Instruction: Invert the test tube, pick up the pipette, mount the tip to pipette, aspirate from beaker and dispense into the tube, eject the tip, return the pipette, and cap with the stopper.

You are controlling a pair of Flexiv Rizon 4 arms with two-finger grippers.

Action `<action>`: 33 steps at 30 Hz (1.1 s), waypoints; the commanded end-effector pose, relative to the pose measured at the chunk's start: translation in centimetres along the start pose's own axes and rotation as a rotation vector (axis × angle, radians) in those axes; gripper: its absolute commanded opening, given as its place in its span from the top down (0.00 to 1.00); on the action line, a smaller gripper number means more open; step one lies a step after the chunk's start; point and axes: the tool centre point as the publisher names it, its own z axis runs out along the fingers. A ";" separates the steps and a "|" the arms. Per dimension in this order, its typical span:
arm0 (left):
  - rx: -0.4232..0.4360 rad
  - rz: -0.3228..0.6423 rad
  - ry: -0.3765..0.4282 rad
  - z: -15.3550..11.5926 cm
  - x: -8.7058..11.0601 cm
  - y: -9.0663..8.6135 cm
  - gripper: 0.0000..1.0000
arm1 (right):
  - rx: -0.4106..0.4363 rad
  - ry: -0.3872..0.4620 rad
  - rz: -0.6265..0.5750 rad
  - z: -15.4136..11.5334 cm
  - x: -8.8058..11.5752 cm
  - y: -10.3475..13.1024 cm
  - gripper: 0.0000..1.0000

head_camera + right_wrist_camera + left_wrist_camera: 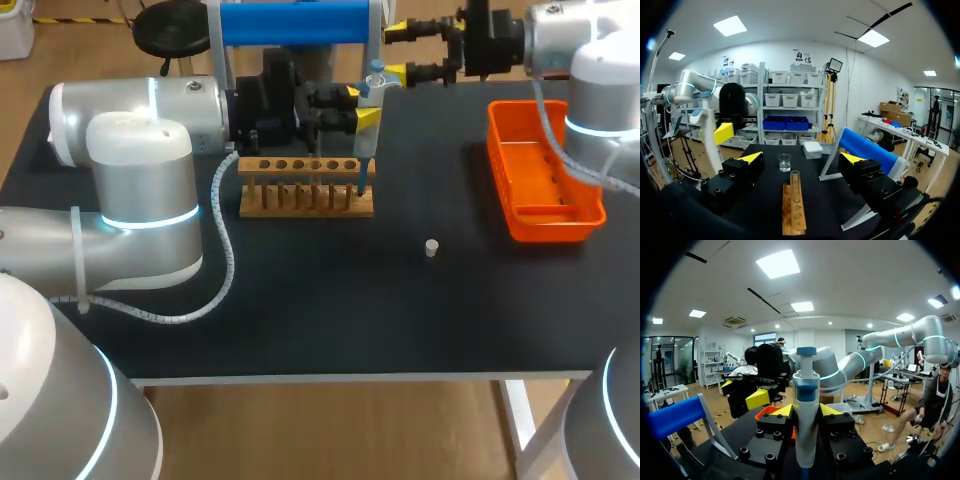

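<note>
Left gripper [361, 106] clamps the white-and-blue plastic pipette [806, 390] upright.
Right gripper [801, 159] is spread wide, holding nothing, at the black table's [300, 300] far edge.

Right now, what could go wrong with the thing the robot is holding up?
1. The pipette, gripped by the left gripper, hangs high over the table; a small slip might let it fall.
2. The stopper lies loose on the table, so a passing arm could knock it away.
3. The glass beaker stands beyond the rack's end and might tip if hit.
</note>
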 end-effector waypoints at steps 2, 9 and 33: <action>-0.001 0.000 -0.002 0.0 0.1 -0.1 1.00 | 0.016 -0.010 0.012 1.6 -2.5 -0.1 0.00; -0.001 0.000 -0.002 0.0 0.1 -0.1 1.00 | 0.040 -0.038 0.028 2.9 -4.8 -1.0 0.00; -0.001 0.000 -0.002 0.0 0.1 -0.1 1.00 | 0.087 -0.099 0.012 5.6 -8.2 -2.3 0.00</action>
